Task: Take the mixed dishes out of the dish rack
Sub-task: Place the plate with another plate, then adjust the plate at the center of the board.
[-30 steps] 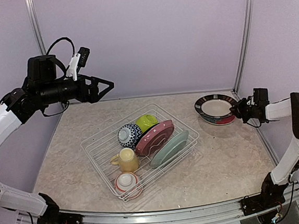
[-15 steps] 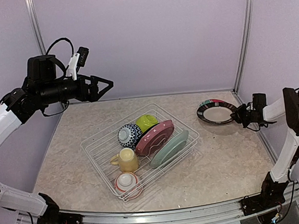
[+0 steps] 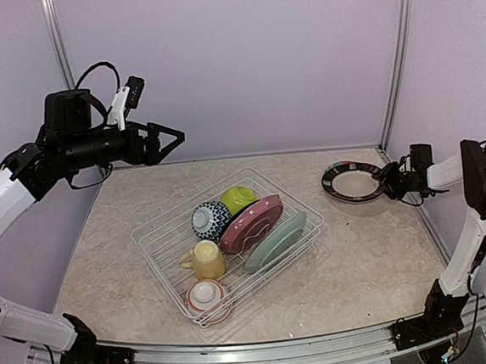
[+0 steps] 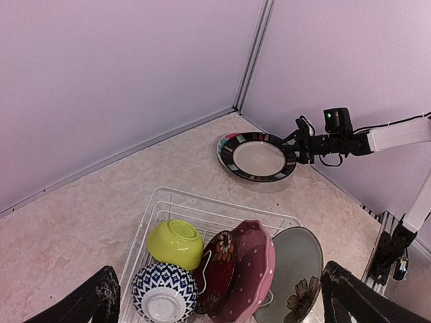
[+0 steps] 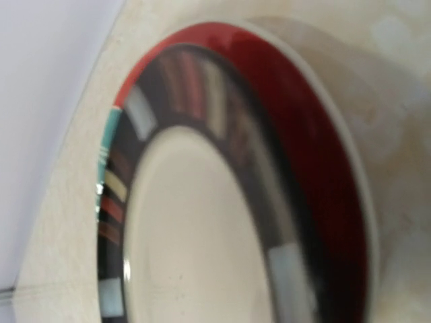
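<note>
The white wire dish rack (image 3: 157, 234) sits mid-table. It holds a blue-patterned bowl (image 3: 208, 220), a lime green bowl (image 3: 238, 198), a pink dotted plate (image 3: 251, 222), a teal plate (image 3: 276, 240), a pale yellow mug (image 3: 205, 259) and a red-white bowl (image 3: 207, 296). A dark red plate (image 4: 219, 266) leans between the bowls and the pink plate. A black striped plate (image 3: 353, 181) lies on top of a red and teal-rimmed plate at the back right. My right gripper (image 3: 393, 181) is at its right rim, fingers apart. My left gripper (image 3: 176, 139) hangs open high above the table's left.
The back wall and the right corner post (image 3: 394, 58) stand close behind the black plate. The right wall runs just beyond my right arm. Bare tabletop (image 3: 377, 255) lies between the rack and the right arm's base.
The black plate was held tilted up by my right gripper; it has come down onto the red and teal-rimmed plate and the fingers have parted. The left arm has not moved.
</note>
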